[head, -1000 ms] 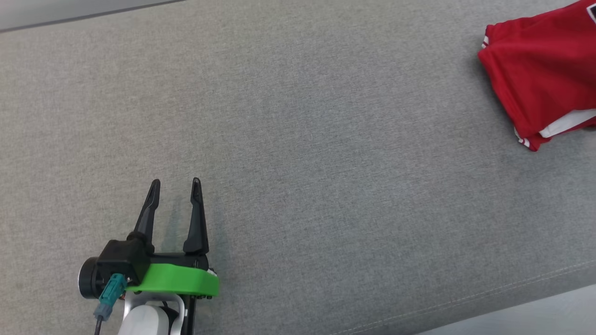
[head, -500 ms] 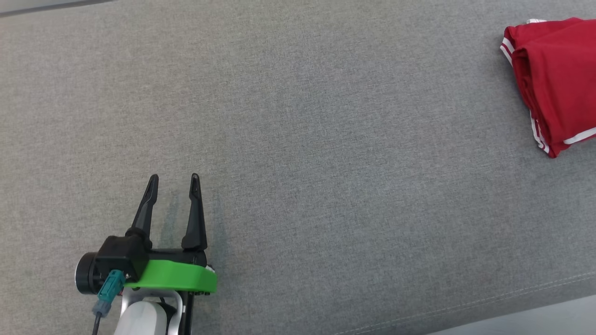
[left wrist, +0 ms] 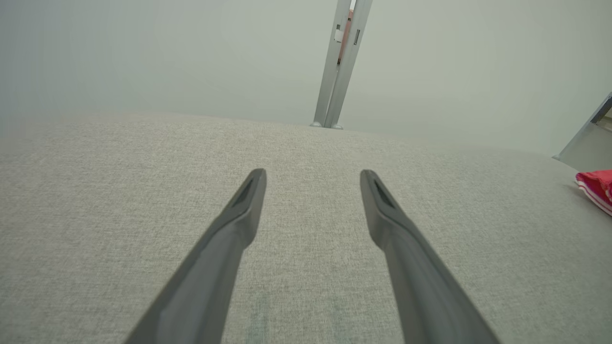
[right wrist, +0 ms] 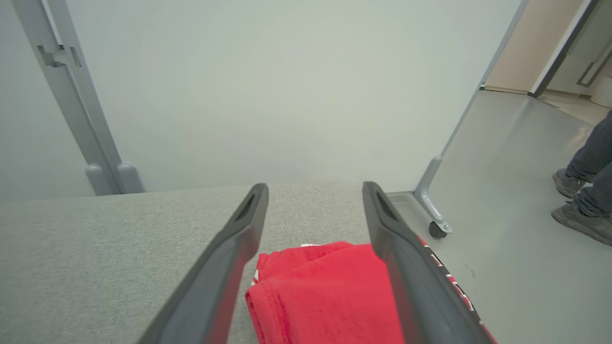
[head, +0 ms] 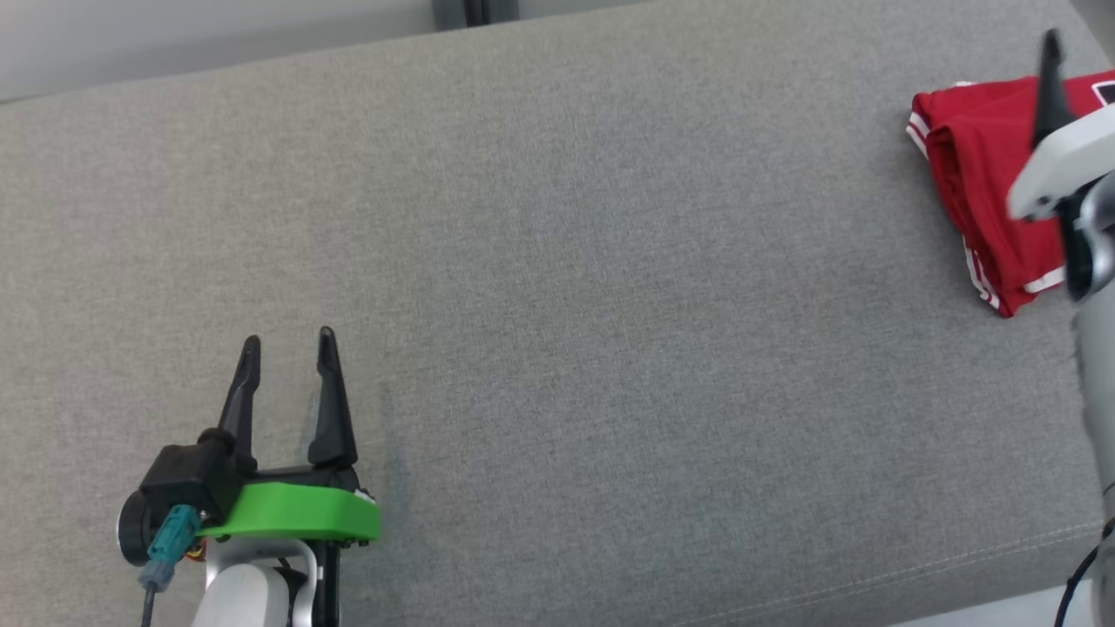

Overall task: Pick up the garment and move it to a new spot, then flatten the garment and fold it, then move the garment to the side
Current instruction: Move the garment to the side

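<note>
The garment [head: 976, 165], bright red with white striped trim, lies folded on the grey padded surface [head: 610, 261] at its far right end. My right arm reaches in from the right edge, one dark finger [head: 1050, 87] above the cloth. In the right wrist view my right gripper [right wrist: 315, 188] stands open over the garment [right wrist: 325, 296], its fingers apart and holding nothing. My left gripper [head: 289, 344] rests open at the lower left, far from the cloth, and is empty [left wrist: 313, 177]. A red corner of the garment [left wrist: 595, 188] shows at that view's right edge.
A stitched seam [head: 958, 557] marks the padded surface's front edge. A grey metal post [right wrist: 71, 95] stands behind the surface, and a frame leg with a caster [right wrist: 432, 210] stands at its right end. A person's shoes [right wrist: 573, 200] are on the floor to the right.
The garment now lies lower and flatter as a folded pile. My right arm has come into the head view above it. The head camera has shifted; my left gripper stays open.
</note>
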You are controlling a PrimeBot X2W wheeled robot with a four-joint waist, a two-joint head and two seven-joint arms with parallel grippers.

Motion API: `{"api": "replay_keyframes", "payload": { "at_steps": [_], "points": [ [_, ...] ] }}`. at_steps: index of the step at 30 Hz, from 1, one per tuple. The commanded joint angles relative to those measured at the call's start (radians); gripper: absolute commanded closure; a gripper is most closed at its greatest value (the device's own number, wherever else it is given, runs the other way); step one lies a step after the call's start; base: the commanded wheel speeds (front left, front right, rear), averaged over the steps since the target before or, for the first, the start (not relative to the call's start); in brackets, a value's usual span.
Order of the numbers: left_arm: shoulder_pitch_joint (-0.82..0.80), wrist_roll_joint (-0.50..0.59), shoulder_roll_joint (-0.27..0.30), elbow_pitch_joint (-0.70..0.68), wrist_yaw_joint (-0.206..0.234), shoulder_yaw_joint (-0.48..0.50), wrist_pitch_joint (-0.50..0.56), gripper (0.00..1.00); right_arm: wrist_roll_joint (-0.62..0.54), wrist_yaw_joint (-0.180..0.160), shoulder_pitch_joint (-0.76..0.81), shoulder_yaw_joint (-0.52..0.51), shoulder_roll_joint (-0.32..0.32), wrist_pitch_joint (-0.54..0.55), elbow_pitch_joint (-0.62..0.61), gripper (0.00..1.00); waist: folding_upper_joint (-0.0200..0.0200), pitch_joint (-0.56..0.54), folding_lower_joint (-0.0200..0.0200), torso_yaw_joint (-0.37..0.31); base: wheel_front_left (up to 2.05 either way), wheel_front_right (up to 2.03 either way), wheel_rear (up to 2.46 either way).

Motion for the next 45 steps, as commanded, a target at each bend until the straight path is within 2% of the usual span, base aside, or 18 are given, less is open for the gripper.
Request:
{"api": "replay_keyframes", "payload": {
  "at_steps": [1, 9, 12, 22, 26, 32, 38, 45],
  "points": [
    [-0.017, -0.011, -0.004, 0.006, 0.01, 0.014, -0.002, 0.0, 0.013, -0.002, 0.03, 0.032, 0.01, -0.022, -0.013, 0.0, 0.0, -0.049, 0.0, 0.007, 0.0, 0.0, 0.0],
    [0.019, -0.054, -0.014, 0.034, 0.027, 0.062, -0.002, 0.0, 0.121, -0.002, 0.18, 0.179, 0.105, -0.085, -0.095, 0.0, 0.0, -0.155, 0.0, 0.047, 0.0, 0.0, 0.0],
    [0.036, -0.047, -0.015, 0.056, 0.029, 0.06, -0.001, 0.0, 0.138, -0.002, 0.253, 0.206, 0.13, -0.1, -0.143, 0.0, 0.0, -0.186, 0.0, 0.068, 0.0, 0.0, 0.0],
    [0.098, -0.029, -0.016, 0.136, 0.026, 0.011, -0.001, 0.0, 0.104, -0.002, 0.578, 0.18, 0.239, -0.114, -0.408, 0.0, 0.0, -0.259, 0.0, 0.118, 0.0, 0.0, 0.0],
    [0.122, -0.029, -0.016, 0.142, 0.02, 0.001, -0.001, 0.0, 0.098, -0.002, 0.695, 0.163, 0.25, -0.114, -0.511, 0.0, 0.0, -0.276, 0.0, 0.127, 0.0, 0.0, 0.0],
    [0.161, -0.024, -0.016, 0.127, 0.019, 0.006, -0.001, 0.0, 0.172, -0.002, 0.813, 0.181, 0.252, -0.114, -0.603, 0.0, 0.0, -0.287, 0.0, 0.126, 0.0, 0.0, 0.0],
    [0.18, -0.026, -0.016, 0.113, 0.024, -0.003, -0.001, 0.0, 0.203, -0.002, 0.863, 0.224, 0.252, -0.114, -0.635, 0.0, 0.0, -0.291, 0.0, 0.122, 0.0, 0.0, 0.0],
    [0.179, -0.026, -0.016, 0.12, 0.02, -0.019, -0.001, 0.0, 0.206, -0.002, 0.87, 0.22, 0.252, -0.114, -0.634, 0.0, 0.0, -0.29, 0.0, 0.121, 0.0, 0.0, 0.0]
  ]
}}
